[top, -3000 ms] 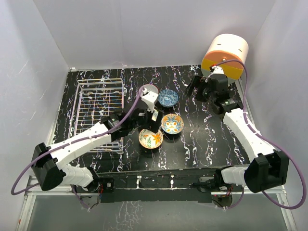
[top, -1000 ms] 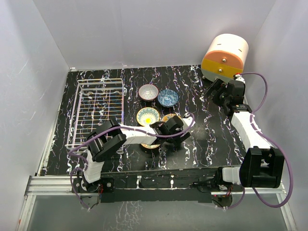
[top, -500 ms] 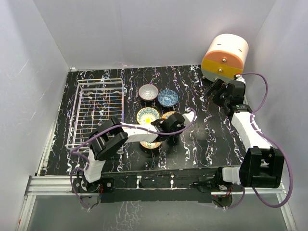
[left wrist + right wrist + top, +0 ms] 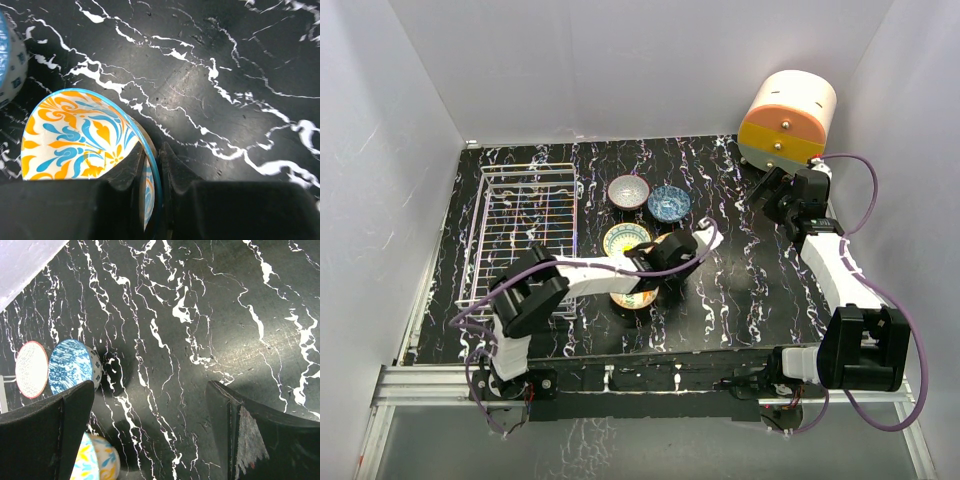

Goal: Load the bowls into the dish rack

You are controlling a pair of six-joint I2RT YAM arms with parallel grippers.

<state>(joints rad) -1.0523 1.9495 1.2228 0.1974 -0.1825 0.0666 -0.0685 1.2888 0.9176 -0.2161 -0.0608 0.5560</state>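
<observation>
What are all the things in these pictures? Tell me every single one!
grey bowl: one, grey with a reddish rim, far middle of the table
blue bowl: one, blue patterned, right beside the grey bowl
yellow bowl: one, yellow centre, nearer than the grey bowl
flower bowl: one, orange-yellow, nearest, partly under the left arm
orange and blue bowl: one, in the left gripper
dish rack: one, white wire, left side
drum: one, cream, orange and yellow, far right corner
table: one, black with white veins
left gripper: shut on the orange and blue bowl's rim
right gripper: open, over bare table near the drum
</observation>
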